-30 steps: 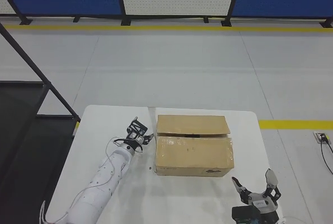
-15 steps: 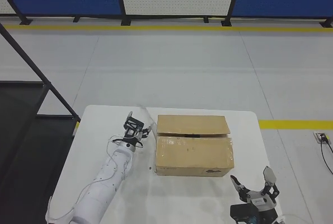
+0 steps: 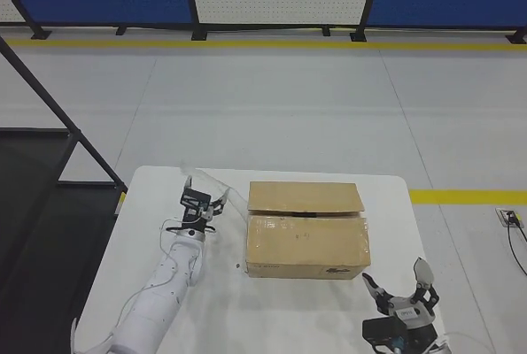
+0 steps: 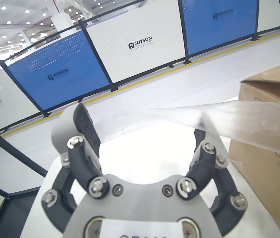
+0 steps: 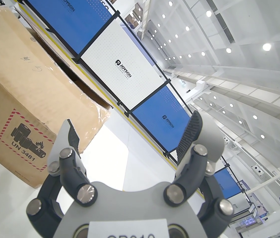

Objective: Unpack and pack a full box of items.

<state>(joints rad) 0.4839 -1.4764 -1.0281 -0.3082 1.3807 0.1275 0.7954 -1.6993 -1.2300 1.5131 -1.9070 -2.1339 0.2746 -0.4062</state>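
A brown cardboard box point(image 3: 306, 232) stands on the white table point(image 3: 139, 221), with a dark gap along the seam between its top flaps. My left gripper point(image 3: 197, 202) is open just off the box's left end. A strip of clear tape point(image 4: 229, 117) runs from the box point(image 4: 266, 154) across one fingertip of the left gripper point(image 4: 143, 130). It clings to that fingertip and is not clamped. My right gripper point(image 3: 403, 296) stands open near the table's front edge, right of the box's front corner. In the right wrist view the box point(image 5: 30, 87) is beside the right gripper point(image 5: 132, 134).
A black metal frame point(image 3: 42, 106) stands off the table's left side. Bare table lies in front of the box and to its left. Blue and white fence panels point(image 3: 281, 11) line the far floor.
My left gripper has moved left, away from the box's end, drawing the tape strip out with it. The right gripper has drifted slightly left and away from the front edge.
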